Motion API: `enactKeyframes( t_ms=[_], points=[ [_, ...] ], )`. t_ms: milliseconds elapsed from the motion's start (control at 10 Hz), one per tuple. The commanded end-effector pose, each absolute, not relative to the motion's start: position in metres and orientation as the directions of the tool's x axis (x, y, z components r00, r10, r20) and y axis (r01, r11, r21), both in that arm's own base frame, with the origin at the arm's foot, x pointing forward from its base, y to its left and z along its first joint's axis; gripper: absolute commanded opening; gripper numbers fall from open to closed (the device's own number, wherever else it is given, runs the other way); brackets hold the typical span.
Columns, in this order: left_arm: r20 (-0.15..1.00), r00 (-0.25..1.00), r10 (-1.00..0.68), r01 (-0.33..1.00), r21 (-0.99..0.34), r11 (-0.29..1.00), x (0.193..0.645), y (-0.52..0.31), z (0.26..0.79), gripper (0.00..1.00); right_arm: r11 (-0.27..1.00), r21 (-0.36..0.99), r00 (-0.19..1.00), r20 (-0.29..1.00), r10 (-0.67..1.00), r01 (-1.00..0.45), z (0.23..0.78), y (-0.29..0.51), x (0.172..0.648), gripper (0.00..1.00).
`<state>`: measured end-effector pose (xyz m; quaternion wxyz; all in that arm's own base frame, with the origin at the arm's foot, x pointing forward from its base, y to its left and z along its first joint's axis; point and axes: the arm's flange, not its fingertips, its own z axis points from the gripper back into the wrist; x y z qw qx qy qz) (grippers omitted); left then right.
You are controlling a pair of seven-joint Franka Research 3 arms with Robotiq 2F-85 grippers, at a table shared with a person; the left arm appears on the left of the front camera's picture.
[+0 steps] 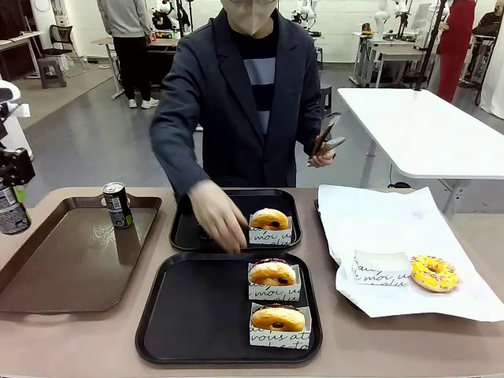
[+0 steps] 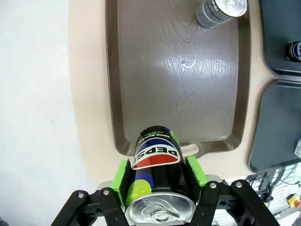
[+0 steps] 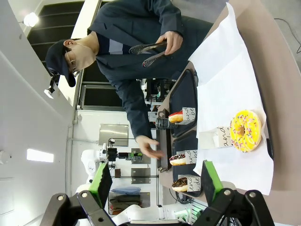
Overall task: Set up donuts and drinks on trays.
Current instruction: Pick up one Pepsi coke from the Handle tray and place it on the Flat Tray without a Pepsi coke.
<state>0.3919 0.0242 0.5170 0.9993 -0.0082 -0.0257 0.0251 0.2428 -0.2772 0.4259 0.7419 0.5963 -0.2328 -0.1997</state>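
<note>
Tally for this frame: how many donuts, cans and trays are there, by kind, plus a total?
Donuts: 4
Cans: 3, one held in the left tool
Black trays: 3
Brown tray: 1
Total: 11
</note>
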Motion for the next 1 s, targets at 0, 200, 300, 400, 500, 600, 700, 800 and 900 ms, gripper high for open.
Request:
enactKeyframes(
  t_ms=[0, 200, 300, 400, 500, 600, 700, 800, 900],
  points=[
    [0.071, 0.989, 0.133, -0.131, -0.02, 0.991, 0.393, 0.033, 0.514, 0.0, 0.21, 0.978, 0.812, 0.119, -0.571, 0.004, 0.427, -0.277, 0.242, 1.0],
    [0.051, 0.997, 0.051, -0.05, -0.018, 0.999, 0.392, 0.024, 0.517, 0.0, 0.21, 0.978, 0.812, 0.119, -0.571, 0.004, 0.427, -0.277, 0.242, 1.0],
    [0.051, 0.997, 0.051, -0.05, -0.018, 0.999, 0.392, 0.024, 0.517, 0.0, 0.21, 0.978, 0.812, 0.119, -0.571, 0.004, 0.427, -0.277, 0.242, 1.0],
    [0.051, 0.997, 0.051, -0.05, -0.018, 0.999, 0.392, 0.024, 0.517, 0.0, 0.21, 0.978, 0.812, 0.119, -0.571, 0.004, 0.427, -0.277, 0.242, 1.0],
    [0.051, 0.997, 0.051, -0.05, -0.018, 0.999, 0.392, 0.024, 0.517, 0.0, 0.21, 0.978, 0.812, 0.119, -0.571, 0.004, 0.427, -0.277, 0.242, 1.0],
    [0.046, 0.997, 0.063, -0.062, -0.018, 0.998, 0.391, 0.025, 0.515, 0.59, 0.21, 0.978, 0.812, 0.119, -0.571, 0.004, 0.427, -0.277, 0.242, 1.0],
    [0.108, 0.994, -0.024, 0.027, -0.027, 0.999, 0.39, 0.012, 0.513, 0.59, 0.21, 0.978, 0.812, 0.119, -0.571, 0.004, 0.427, -0.277, 0.242, 1.0],
    [0.132, 0.987, -0.088, 0.091, -0.017, 0.996, 0.392, -0.015, 0.514, 0.59, 0.21, 0.978, 0.812, 0.119, -0.571, 0.004, 0.427, -0.277, 0.242, 1.0],
    [0.166, 0.973, -0.161, 0.163, 0.0, 0.987, 0.388, -0.051, 0.517, 0.59, 0.21, 0.978, 0.812, 0.119, -0.571, 0.004, 0.427, -0.277, 0.242, 1.0]
  ],
)
